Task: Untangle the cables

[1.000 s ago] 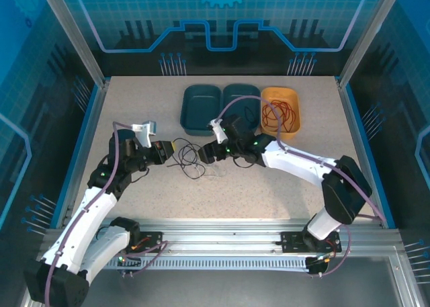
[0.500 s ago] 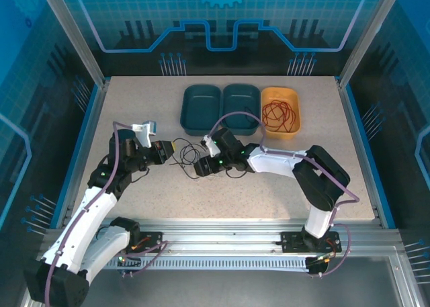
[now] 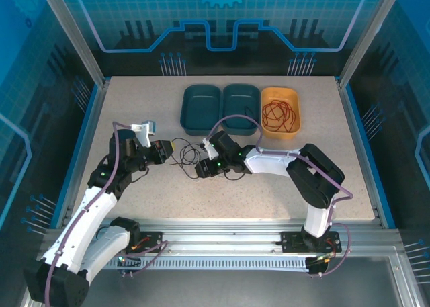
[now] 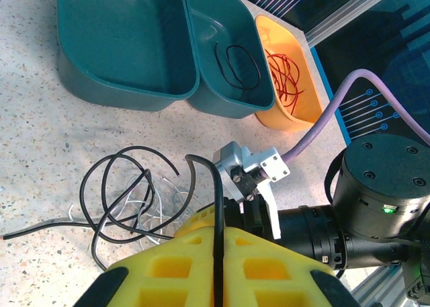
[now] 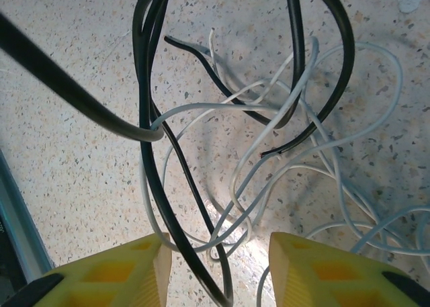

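A tangle of black cable (image 3: 187, 156) and white cable (image 5: 289, 105) lies on the speckled table between my two grippers. My left gripper (image 4: 216, 240) is shut on a strand of the black cable (image 4: 127, 193), which runs up between its yellow fingers (image 4: 269, 260). The white cable (image 4: 156, 206) lies under those black loops. My right gripper (image 5: 218, 270) hovers low over the tangle, open, with a black strand (image 5: 176, 220) and white strands crossing the gap between its fingers. From above, the left gripper (image 3: 173, 148) sits left of the tangle and the right gripper (image 3: 197, 170) at its lower right. A red cable (image 3: 279, 112) lies coiled in the orange bin.
Three bins stand in a row at the back: two teal ones (image 3: 200, 109) (image 3: 240, 100) and an orange one (image 3: 296, 102). The middle teal bin holds a small black loop (image 4: 235, 62). The right arm's wrist (image 4: 376, 206) is close beside my left gripper.
The right arm has swung left and down onto the tangle, folding its elbow in, and its jaws have narrowed. The left arm has held still with the black cable.
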Controlling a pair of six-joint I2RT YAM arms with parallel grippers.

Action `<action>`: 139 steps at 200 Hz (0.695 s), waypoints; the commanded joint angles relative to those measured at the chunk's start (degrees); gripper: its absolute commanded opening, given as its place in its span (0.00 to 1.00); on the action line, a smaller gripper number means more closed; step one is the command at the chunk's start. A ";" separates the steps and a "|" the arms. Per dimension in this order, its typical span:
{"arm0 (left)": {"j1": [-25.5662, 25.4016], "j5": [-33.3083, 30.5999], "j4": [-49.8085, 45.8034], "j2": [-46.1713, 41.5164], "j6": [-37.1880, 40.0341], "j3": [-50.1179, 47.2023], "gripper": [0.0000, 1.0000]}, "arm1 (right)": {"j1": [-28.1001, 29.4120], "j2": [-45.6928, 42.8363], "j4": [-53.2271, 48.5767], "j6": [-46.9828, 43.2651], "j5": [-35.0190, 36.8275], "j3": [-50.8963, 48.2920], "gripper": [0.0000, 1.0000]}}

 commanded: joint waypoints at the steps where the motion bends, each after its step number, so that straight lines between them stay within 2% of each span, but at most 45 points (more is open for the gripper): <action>1: 0.06 -0.73 -0.06 0.06 -0.90 1.40 0.10 | 0.52 -2.47 0.99 0.17 -0.24 -0.57 0.41; 47: 0.06 -0.79 -0.20 0.28 -0.81 1.18 0.10 | 0.46 -4.09 1.29 0.35 -0.13 -1.31 0.41; 99: 0.11 -0.70 0.25 0.53 -0.95 1.05 0.10 | 0.49 -2.17 0.51 -0.09 0.09 -0.33 0.36; 116: 0.06 -0.77 0.16 0.52 -0.84 1.01 0.10 | 0.52 -1.08 0.66 -0.03 0.22 -0.25 0.30; 139: 0.06 -0.98 0.17 0.44 -0.81 1.06 0.09 | 0.52 -0.39 0.51 0.00 0.33 -0.04 0.17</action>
